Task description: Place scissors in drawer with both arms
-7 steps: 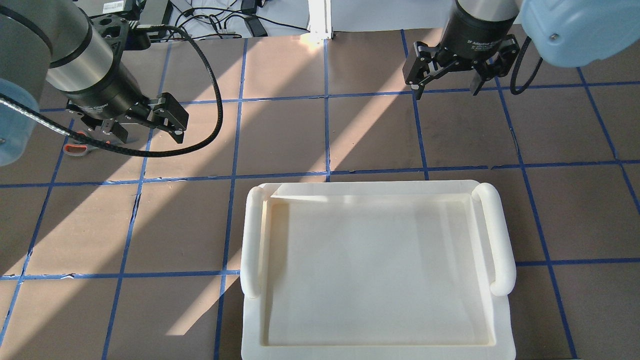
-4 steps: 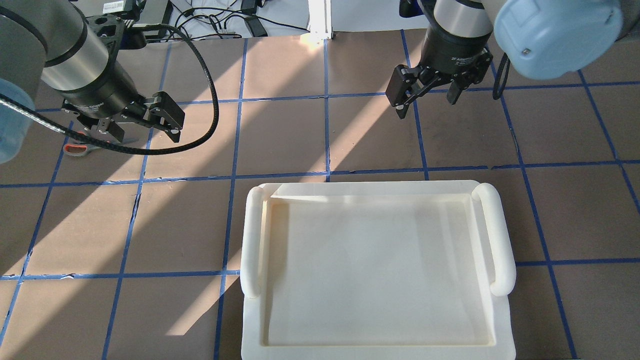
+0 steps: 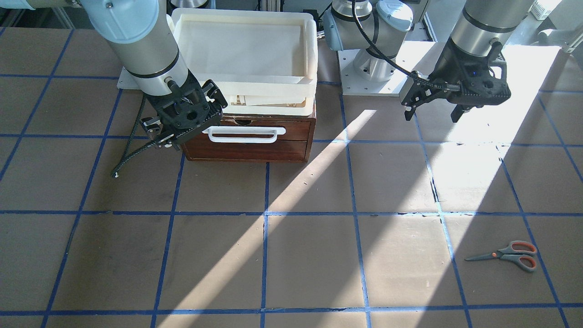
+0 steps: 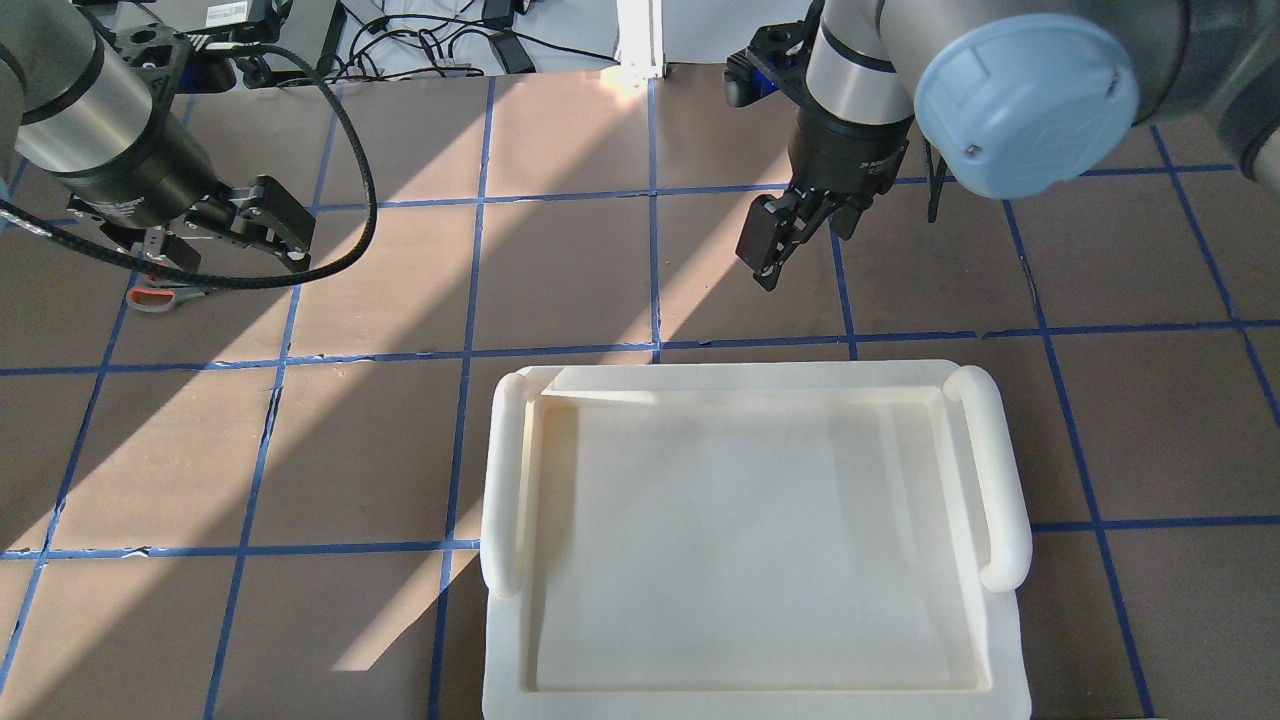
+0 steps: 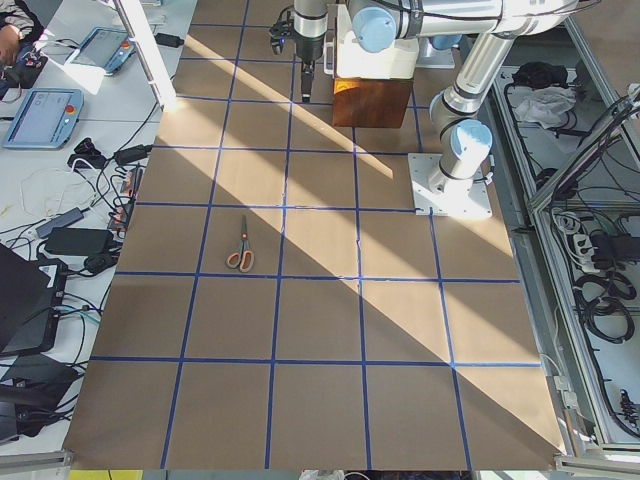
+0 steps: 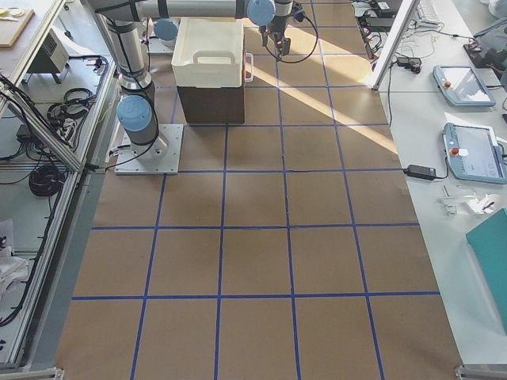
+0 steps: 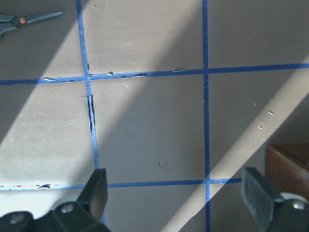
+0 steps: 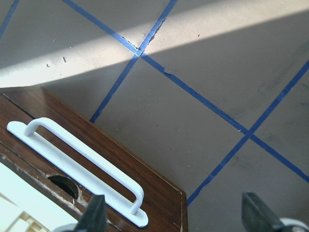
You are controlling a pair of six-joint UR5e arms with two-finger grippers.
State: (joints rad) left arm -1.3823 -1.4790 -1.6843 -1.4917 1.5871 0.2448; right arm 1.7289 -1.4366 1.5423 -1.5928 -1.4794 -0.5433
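Observation:
The scissors (image 3: 505, 256) lie flat on the brown table at the far side on my left; they also show in the left wrist view (image 7: 24, 20) and partly in the overhead view (image 4: 160, 297). My left gripper (image 3: 432, 116) is open and empty, above the table and well short of them. The drawer (image 3: 255, 146) is shut, with a white bar handle (image 3: 244, 134). My right gripper (image 3: 184, 120) is open and empty, at the drawer's front corner beside the handle's end; its wrist view shows the handle (image 8: 77, 164) close by.
A cream plastic tray (image 3: 309, 54) sits on top of the drawer cabinet and hides it in the overhead view (image 4: 505, 480). Blue tape lines grid the table. Cables and tablets lie beyond the far edge (image 5: 60, 110).
My right gripper has come toward the drawer front and turned, still open. My left gripper has shifted a little to the left, still open. The scissors have not moved.

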